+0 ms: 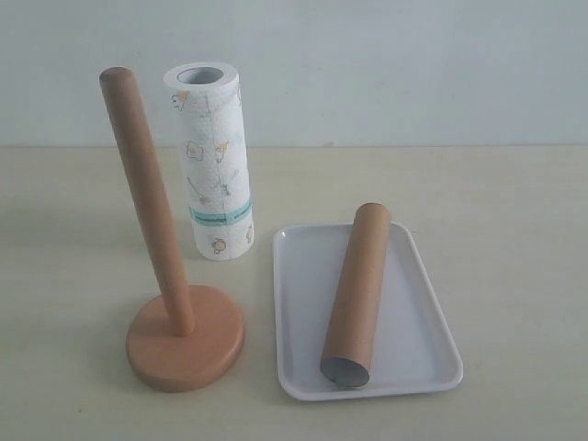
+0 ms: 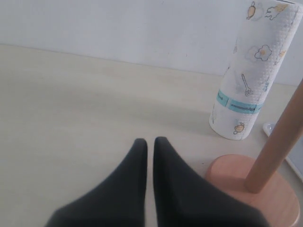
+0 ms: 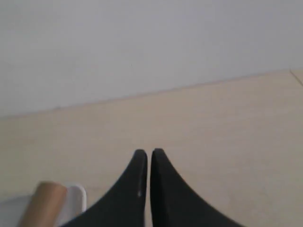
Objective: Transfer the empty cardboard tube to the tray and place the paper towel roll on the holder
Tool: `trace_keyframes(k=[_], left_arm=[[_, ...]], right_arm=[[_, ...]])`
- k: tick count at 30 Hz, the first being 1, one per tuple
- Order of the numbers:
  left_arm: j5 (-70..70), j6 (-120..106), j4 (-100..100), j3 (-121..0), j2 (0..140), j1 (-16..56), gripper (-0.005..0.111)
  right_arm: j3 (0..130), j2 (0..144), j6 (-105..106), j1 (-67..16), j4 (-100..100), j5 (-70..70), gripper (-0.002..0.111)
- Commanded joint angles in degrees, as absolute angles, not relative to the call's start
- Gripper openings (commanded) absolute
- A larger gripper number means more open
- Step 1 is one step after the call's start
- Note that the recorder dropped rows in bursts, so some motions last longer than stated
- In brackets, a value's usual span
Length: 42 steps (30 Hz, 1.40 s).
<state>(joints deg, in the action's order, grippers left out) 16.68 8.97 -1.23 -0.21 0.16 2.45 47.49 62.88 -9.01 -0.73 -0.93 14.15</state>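
The brown cardboard tube [image 1: 357, 294] lies lengthwise in the white tray [image 1: 432, 331], its grey open end toward the front. The printed paper towel roll [image 1: 211, 165] stands upright on the table behind the wooden holder [image 1: 184, 344], whose dowel [image 1: 147, 193] is bare. Neither gripper shows in the exterior view. My left gripper [image 2: 150, 142] is shut and empty over bare table, with the towel roll [image 2: 251, 75] and the holder base [image 2: 251, 189] off to one side. My right gripper [image 3: 149, 153] is shut and empty, with the tube end [image 3: 45, 201] and a tray corner [image 3: 75, 198] beside it.
The pale wooden table [image 1: 514, 211] runs back to a plain white wall [image 1: 386, 64]. The holder, the roll and the tray stand close together in the middle.
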Motion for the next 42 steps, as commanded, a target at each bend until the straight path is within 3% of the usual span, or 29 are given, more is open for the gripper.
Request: trace_keyframes(k=[1,6,12,15,19,21,27,42], left_arm=[[16.8,9.0,-1.0,0.0,0.0,2.3,0.004],[16.8,9.0,-1.0,0.0,0.0,2.3,0.004],[16.8,9.0,-1.0,0.0,0.0,2.3,0.004],[16.8,9.0,-1.0,0.0,0.0,2.3,0.004],[16.8,9.0,-1.0,0.0,0.0,2.3,0.004],[16.8,9.0,-1.0,0.0,0.0,2.3,0.004],[16.8,9.0,-1.0,0.0,0.0,2.3,0.004],[16.8,9.0,-1.0,0.0,0.0,2.3,0.004]], right_arm=[[50.8,70.5,-1.5,-0.7,-2.1,25.0,0.003],[57.3,78.3,14.2,-0.7,-16.1,36.6,0.003],[57.2,84.5,52.0,-1.1,-47.6,39.2,0.007],[57.2,87.8,64.0,-4.1,-55.5,39.6,0.028],[57.2,91.9,85.0,-10.6,-64.4,33.9,0.075],[57.2,93.8,92.4,-13.6,-68.5,31.0,0.088],[59.7,98.1,98.8,-21.5,-83.7,19.1,0.089],[68.7,105.4,107.7,-28.6,-99.9,24.8,0.089]])
